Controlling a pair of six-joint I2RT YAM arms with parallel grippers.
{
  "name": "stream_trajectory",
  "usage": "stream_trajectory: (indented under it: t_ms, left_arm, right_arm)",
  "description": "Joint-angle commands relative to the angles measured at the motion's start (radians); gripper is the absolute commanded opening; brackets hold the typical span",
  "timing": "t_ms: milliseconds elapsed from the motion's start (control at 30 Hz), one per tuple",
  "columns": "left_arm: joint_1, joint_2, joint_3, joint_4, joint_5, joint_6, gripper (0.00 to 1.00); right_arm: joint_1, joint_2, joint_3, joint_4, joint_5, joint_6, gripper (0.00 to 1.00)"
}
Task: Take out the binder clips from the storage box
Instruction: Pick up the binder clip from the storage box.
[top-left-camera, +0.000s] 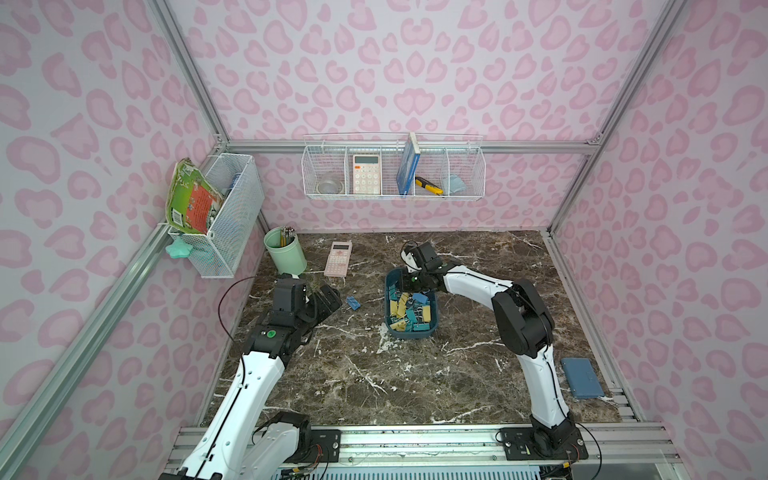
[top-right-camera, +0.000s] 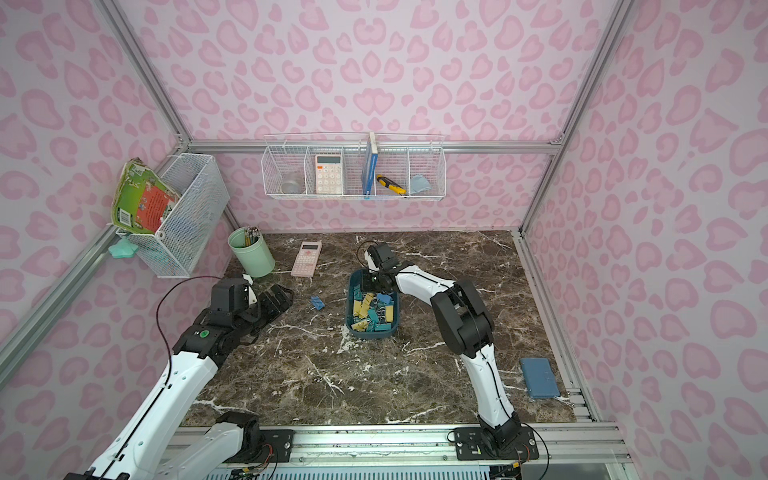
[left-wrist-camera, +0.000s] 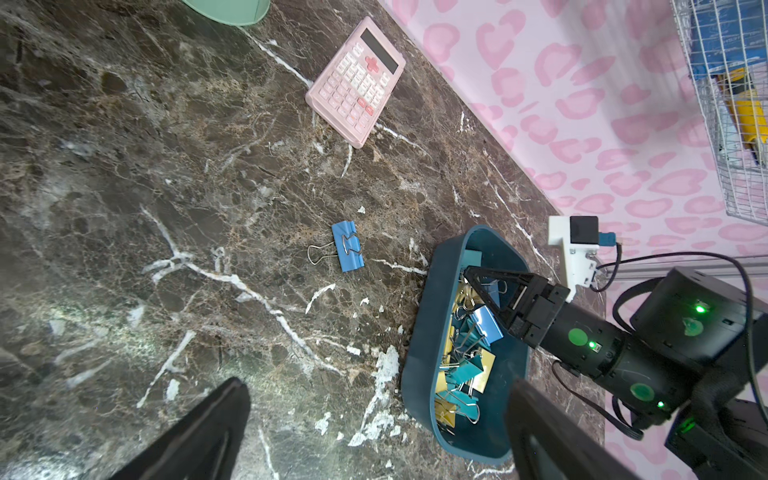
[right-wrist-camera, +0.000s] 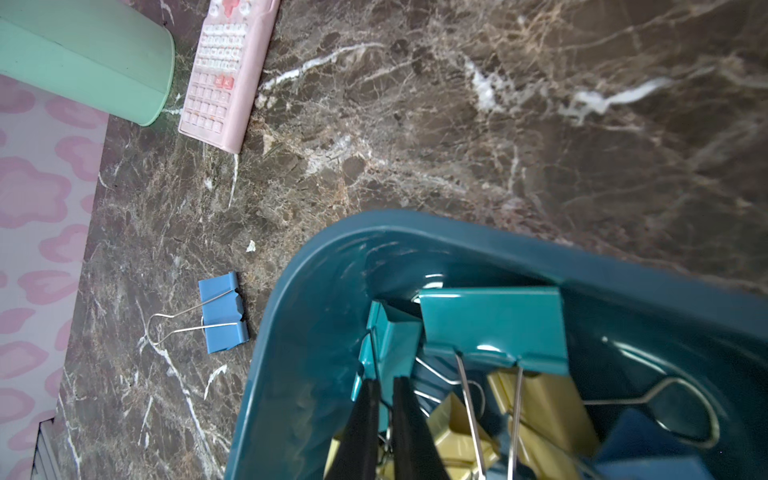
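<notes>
Checker: Left end first, what was there?

Annotator: Green cup (top-left-camera: 286, 254) and pink calculator (top-left-camera: 338, 258) sat behind and left of the storage box (top-left-camera: 411, 335). The left gripper (left-wrist-camera: 378, 384) hung left of the box, well apart from it, jaws spread wide, nothing between them.

Checker: Anything between it and the box?

Annotator: One blue clip (top-left-camera: 353, 303) lay flat on the table (top-left-camera: 415, 382), wire handle out, near the box's left wall but not touching it.

Checker: And the task's things?

Annotator: The binder clips (top-left-camera: 409, 312), yellow, teal and blue, were heaped inside the box, mostly toward its near end.

Checker: Right arm?

Annotator: The right gripper (right-wrist-camera: 384, 380) was down inside the box's far end, jaws pressed almost together, tips against a teal clip (right-wrist-camera: 395, 332) lying on its side. Couldn't tell whether that clip was actually pinched.

Checker: Right of the box?

Annotator: A blue-grey case (top-left-camera: 582, 378) lay flat, well apart from the box, toward the table's near right corner.
</notes>
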Motion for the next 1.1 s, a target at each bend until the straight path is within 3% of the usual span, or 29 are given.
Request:
stream_trajectory:
  t_ms: [0,100,633,867,1067]
  left_arm:
    - [0.000,-0.011,0.007,-0.036,-0.032,0.021,0.99]
    - [0.000,-0.016,0.012,-0.039,-0.032,0.022,0.99]
    - [0.000,0.058,0.084,-0.022,0.011,0.034,0.99]
    - [-0.001,0.115,0.111,-0.002,0.046,0.040,0.99]
    - [-0.004,0.166,0.128,0.008,0.081,0.037,0.99]
  right_arm:
    - [0.001,-0.027,0.000,0.010,-0.011,-0.001,0.06]
    - [0.001,-0.069,-0.019,0.030,-0.014,-0.007,0.00]
    - [-0.033,-0.420,-0.263,0.154,-0.009,0.018,0.00]
    - [-0.186,-0.626,-0.519,0.165,0.025,0.026,0.00]
    - [-0.333,-0.689,-0.685,0.196,-0.001,0.012,0.00]
